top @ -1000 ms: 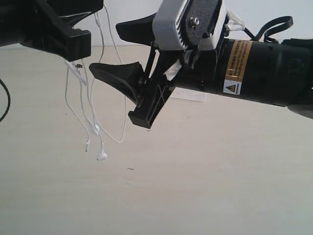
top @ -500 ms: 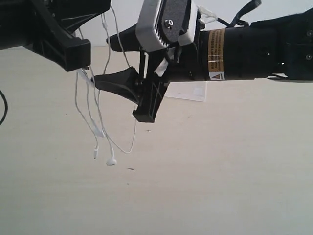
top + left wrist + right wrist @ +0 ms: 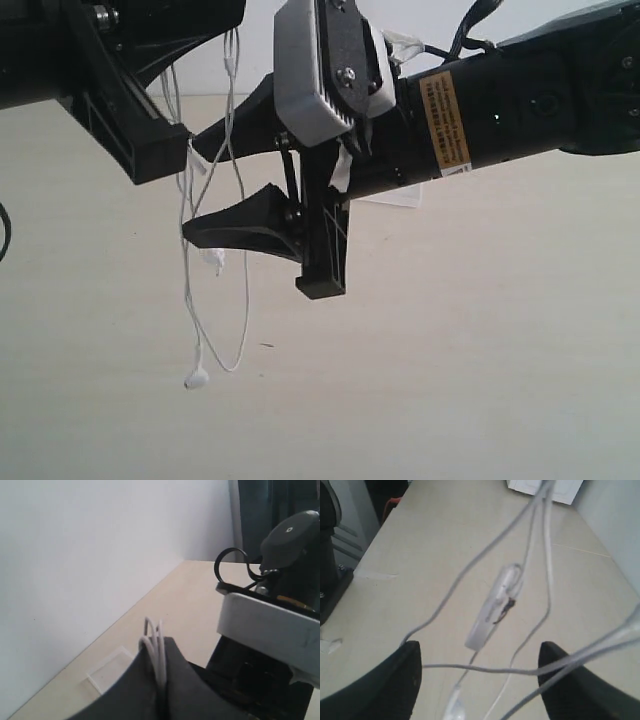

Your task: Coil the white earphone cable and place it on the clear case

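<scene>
The white earphone cable (image 3: 245, 300) hangs in long loops above the table, one earbud (image 3: 196, 379) at the bottom. My left gripper (image 3: 170, 150), at the upper left of the exterior view, is shut on it. In the left wrist view the loops of the cable (image 3: 159, 652) stick out between the closed fingers. My right gripper (image 3: 215, 180) is open, its two black fingers either side of the hanging strands. Several strands and the inline piece (image 3: 490, 615) cross the gap of the right gripper (image 3: 477, 677). The clear case (image 3: 110, 672) lies flat by the wall, mostly hidden behind the right arm (image 3: 400, 196).
A pale wooden table (image 3: 450, 360) spreads below both arms. A white wall (image 3: 75, 555) borders it on the case's side. A white box (image 3: 560, 490) stands at the table's far end in the right wrist view. The right arm's white wrist housing (image 3: 270, 625) sits close to my left gripper.
My right gripper has moved left and tipped down until its open fingers straddle the hanging strands. The cable now hangs straighter and lower. The left gripper has stayed shut on it.
</scene>
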Controlling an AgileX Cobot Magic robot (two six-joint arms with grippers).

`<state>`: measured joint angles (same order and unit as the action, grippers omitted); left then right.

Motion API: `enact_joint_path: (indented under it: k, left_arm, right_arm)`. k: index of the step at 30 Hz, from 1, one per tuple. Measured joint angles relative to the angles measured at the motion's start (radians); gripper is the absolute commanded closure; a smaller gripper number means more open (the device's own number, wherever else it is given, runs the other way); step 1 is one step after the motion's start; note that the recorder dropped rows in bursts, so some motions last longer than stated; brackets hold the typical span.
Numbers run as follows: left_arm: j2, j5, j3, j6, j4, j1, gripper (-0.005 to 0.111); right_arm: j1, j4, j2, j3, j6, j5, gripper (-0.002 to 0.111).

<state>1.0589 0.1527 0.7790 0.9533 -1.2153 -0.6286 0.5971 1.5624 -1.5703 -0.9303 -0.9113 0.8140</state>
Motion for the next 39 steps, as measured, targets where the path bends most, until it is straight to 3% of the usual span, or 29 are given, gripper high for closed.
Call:
enact_joint_path:
  k: [12,26,39]
  left_arm:
    - [0.000,0.005,0.000,0.000,-0.034,0.000,0.107]
    - [0.000,0.112,0.000,0.007,-0.228,0.000,0.107]
    - [0.000,0.119,0.000,0.016,-0.320,0.000,0.107]
  right_arm:
    - [0.000,0.044,0.000,0.000,-0.049,-0.008,0.045]
    - [0.000,0.114,0.000,0.000,-0.066,-0.027,0.045]
    - [0.000,0.123,0.000,0.000,-0.051,-0.029,0.045]
